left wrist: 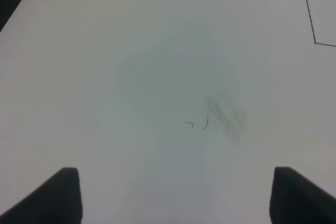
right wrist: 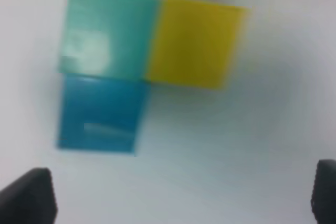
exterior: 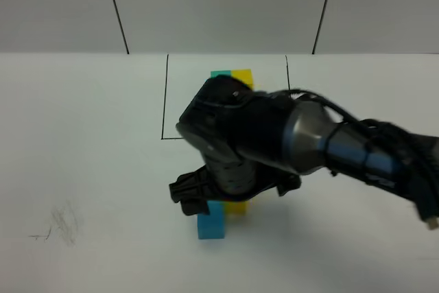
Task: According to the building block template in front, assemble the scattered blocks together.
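Note:
In the right wrist view the scattered blocks lie together in an L with no outline around them: teal-green [right wrist: 105, 30], yellow [right wrist: 194, 40] beside it, sky-blue [right wrist: 100, 114] against the teal one. My right gripper [right wrist: 181, 198] hovers over them, open and empty. In the high view the right gripper [exterior: 199, 197] reaches across the middle. Only the sky-blue cube [exterior: 211, 223] and a bit of the yellow one [exterior: 238, 206] show under it. The template [exterior: 232, 75] stands behind in its black outline [exterior: 164, 101]; its teal and yellow cubes show and its blue is hidden. My left gripper [left wrist: 176, 198] is open over bare table.
A grey pencil smudge [exterior: 62, 224] marks the table at the front left; it also shows in the left wrist view [left wrist: 223, 114]. A corner of the black outline [left wrist: 310, 19] shows there too. The table's far edge meets a grey wall [exterior: 219, 5].

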Controlling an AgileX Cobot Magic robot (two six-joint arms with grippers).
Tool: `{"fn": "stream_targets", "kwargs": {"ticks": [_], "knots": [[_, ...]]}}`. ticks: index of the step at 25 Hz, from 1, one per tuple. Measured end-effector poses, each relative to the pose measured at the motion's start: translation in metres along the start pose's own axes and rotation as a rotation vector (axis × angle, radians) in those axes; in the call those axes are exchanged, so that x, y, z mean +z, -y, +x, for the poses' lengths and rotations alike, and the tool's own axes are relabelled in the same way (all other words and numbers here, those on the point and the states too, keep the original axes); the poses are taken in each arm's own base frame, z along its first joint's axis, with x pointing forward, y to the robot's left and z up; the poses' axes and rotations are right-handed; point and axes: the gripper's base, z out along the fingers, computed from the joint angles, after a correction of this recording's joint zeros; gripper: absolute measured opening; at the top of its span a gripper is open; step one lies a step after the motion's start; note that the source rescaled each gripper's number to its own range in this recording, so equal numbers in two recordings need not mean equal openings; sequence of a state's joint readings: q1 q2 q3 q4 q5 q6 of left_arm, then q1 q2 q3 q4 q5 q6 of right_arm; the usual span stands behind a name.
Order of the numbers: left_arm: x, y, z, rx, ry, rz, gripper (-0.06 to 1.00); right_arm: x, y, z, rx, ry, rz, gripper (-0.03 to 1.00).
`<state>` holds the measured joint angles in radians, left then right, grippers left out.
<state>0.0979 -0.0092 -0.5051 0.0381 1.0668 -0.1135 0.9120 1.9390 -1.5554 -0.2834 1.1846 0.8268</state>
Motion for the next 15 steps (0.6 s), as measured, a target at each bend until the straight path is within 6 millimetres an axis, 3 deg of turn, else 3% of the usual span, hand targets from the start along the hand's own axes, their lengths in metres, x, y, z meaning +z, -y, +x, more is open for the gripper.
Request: {"fn": "stream_targets", "kwargs": {"ticks": [2,7,11,15], "knots": [[0.0,0.0,0.0,0.0,0.0,0.0,0.59,-0.036,0.02,-0.002,-0.023,0.108,0.0,0.92],[0.0,0.0,0.0,0.0,0.0,0.0,0.59,-0.099,0.083,-0.001,-0.129,0.394,0.16,0.85],[0.0,0.0,0.0,0.0,0.0,0.0,0.59,-0.151,0.16,-0.007,-0.302,0.57,0.422,0.84],[0.0,0.0,0.0,0.0,0.0,0.0,0.59,-0.195,0.253,0.014,-0.389,0.534,0.664,0.84]]}}
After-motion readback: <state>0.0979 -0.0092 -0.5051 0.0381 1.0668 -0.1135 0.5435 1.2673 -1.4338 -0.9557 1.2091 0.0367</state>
